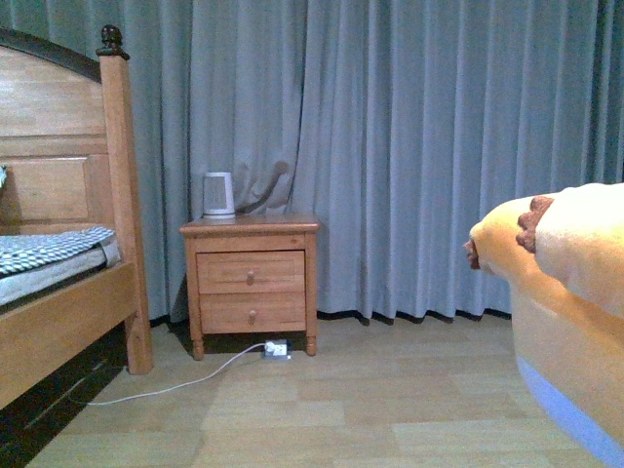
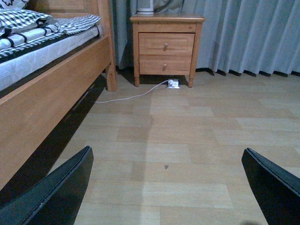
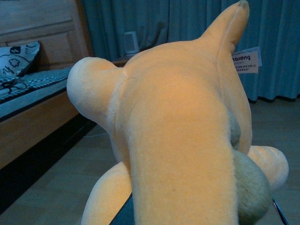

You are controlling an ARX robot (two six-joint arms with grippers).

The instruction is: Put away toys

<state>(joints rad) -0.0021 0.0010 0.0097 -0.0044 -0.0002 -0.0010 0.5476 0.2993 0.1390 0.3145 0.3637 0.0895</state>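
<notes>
The plush toy [image 3: 178, 140], soft orange-yellow with brown spikes and a pale blue patch, hangs off the floor [image 2: 187, 140] on the robot's right, apparently pinched by the right gripper [image 3: 201, 216] (jaws mostly hidden), lengthwise away from the wrist, while the left gripper [image 2: 167, 152] gapes wide, empty.

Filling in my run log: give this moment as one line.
left tool open, empty, over floor | plush toy aloft on right side, filling right wrist view | not yet put away | nightstand ahead
</notes>
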